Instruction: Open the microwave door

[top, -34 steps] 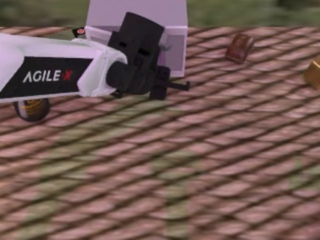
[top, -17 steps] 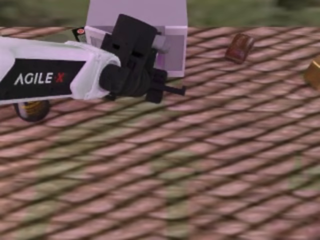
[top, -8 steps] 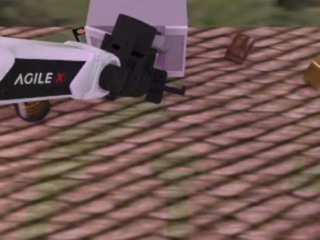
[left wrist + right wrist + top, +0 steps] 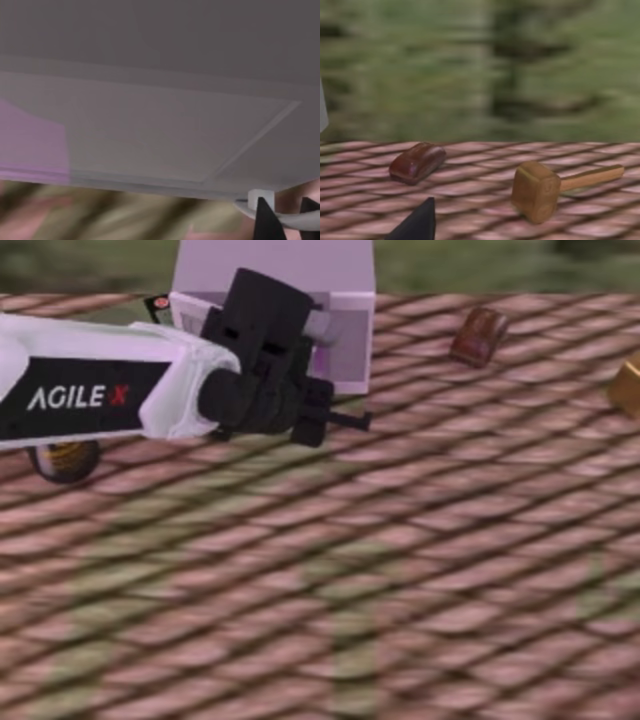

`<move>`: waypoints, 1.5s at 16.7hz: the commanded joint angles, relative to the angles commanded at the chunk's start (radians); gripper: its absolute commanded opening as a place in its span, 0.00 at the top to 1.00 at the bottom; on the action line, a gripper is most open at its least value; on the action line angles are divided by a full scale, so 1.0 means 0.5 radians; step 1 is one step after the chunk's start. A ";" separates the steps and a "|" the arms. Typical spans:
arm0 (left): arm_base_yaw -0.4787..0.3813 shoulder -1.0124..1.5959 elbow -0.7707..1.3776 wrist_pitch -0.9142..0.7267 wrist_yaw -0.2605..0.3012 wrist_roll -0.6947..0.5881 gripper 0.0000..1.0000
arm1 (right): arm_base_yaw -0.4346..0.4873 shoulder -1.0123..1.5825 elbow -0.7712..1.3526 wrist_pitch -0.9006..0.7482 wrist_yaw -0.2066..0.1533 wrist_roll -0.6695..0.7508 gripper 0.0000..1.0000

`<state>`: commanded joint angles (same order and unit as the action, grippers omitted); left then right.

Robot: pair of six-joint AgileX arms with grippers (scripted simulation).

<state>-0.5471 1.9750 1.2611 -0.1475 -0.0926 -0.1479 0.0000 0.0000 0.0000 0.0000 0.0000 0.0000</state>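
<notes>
The pale lavender microwave (image 4: 275, 265) stands at the table's back, left of centre. My left gripper (image 4: 300, 330) reaches it from the left and is shut on the slim silver handle (image 4: 287, 220) of the microwave door (image 4: 150, 135). Both black fingertips (image 4: 265, 222) straddle the handle. The door stands slightly ajar, and a strip of purple interior (image 4: 322, 358) shows beside the gripper. The gripper body hides most of the door in the top view. My right gripper (image 4: 417, 225) is out of the top view and idle, off to the right.
A brown rounded block (image 4: 478, 335) (image 4: 417, 161) lies right of the microwave. A wooden mallet (image 4: 628, 385) (image 4: 536, 191) lies at the right edge. A dark round object (image 4: 63, 458) sits under the left arm. A small black item (image 4: 157, 304) sits at the microwave's left corner.
Between two seconds and one second ago my left gripper shifted left and slightly to the front with the handle. It has held still since.
</notes>
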 joint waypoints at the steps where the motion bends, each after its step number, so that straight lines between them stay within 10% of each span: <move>1: 0.000 0.000 0.000 0.000 0.000 0.000 1.00 | 0.000 0.000 0.000 0.000 0.000 0.000 0.00; 25: 0.034 -0.057 -0.084 0.034 0.089 0.104 1.00 | 0.000 0.000 0.000 0.000 0.000 0.000 0.00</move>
<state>-0.5303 1.9466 1.2193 -0.1306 -0.0481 -0.0959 0.0000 0.0000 0.0000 0.0000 0.0000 0.0000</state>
